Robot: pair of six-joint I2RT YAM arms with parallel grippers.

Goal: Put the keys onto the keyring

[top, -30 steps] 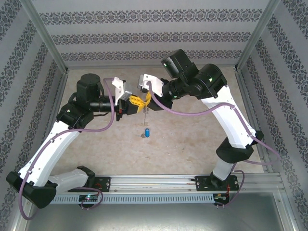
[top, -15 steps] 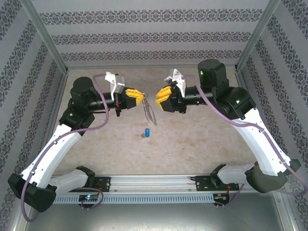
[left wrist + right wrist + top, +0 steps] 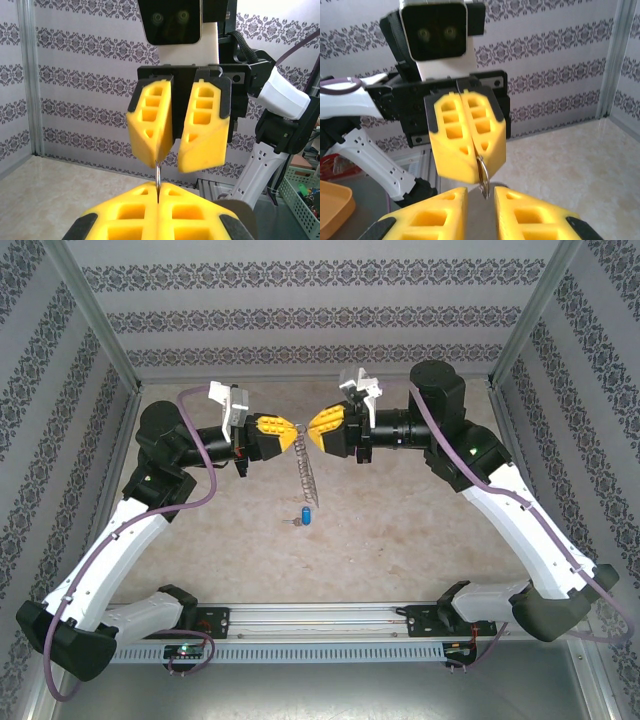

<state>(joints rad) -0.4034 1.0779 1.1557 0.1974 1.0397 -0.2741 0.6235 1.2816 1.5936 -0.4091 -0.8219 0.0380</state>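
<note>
The keyring, a thin grey loop with small wire rings, hangs from my left gripper, which is shut on its top end. My right gripper faces it tip to tip. In the left wrist view my left gripper pinches the keyring edge-on, and the right gripper stands above it with its fingers apart. In the right wrist view the keyring's top sits in the gap of my open right gripper, untouched. The blue-headed key lies on the table below.
Patterned walls enclose the beige table on three sides, with metal posts at the corners. A rail runs along the near edge. An orange tray and a basket lie outside the cell.
Both grippers have moved up and toward the far wall. The right gripper swung round to face the left one, closed in on the keyring's top and narrowed its jaws. The key stayed put.
</note>
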